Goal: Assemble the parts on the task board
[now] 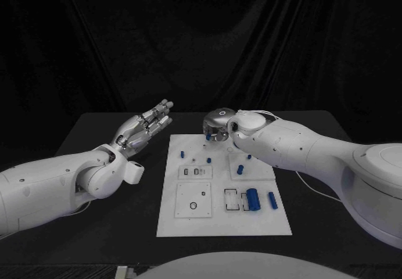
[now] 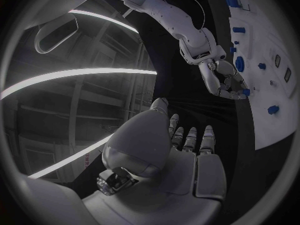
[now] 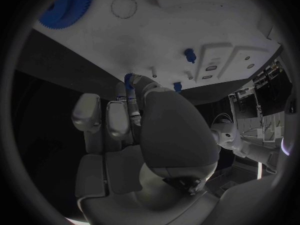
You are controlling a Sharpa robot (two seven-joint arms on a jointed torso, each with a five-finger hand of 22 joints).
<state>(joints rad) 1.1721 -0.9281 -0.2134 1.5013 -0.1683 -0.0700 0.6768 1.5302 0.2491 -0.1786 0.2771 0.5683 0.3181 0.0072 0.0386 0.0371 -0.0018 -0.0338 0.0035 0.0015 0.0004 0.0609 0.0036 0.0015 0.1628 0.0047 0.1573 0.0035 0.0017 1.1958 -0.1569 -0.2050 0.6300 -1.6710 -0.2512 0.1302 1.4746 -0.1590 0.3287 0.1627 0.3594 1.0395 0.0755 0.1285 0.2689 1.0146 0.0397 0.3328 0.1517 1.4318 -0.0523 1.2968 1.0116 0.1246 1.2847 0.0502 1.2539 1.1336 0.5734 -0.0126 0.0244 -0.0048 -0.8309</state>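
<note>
- At the far edge of the task board: right hand hanging over the rim, fingers curled down, pinching a small blue part at the fingertips.
- Right wrist view confirms: blue part held at the fingertips, right at the board's far edge, bare black table on the hand's other side.
- Left hand off the board, raised over black table beside the board's far-left corner, fingers straight and slightly spread, holding nothing.
- Left wrist view: left hand flat and empty, right hand ahead of it across a dark gap, well apart.
- Near the right hand on the board: short blue peg standing toward the left hand's side, more small blue pieces just under the right forearm.
- Farther from the right hand, toward the robot: large blue cylinder lying in a recess, slimmer blue pin just beside it.
- Blue gear sits on the board well beyond the right fingertips in the right wrist view.
- Open room: wide bare table around the left hand; strip of table beyond the board's far edge; right forearm covers the board's far-right corner.
- No legible writing or labels on board or parts; markings too small to read.
</note>
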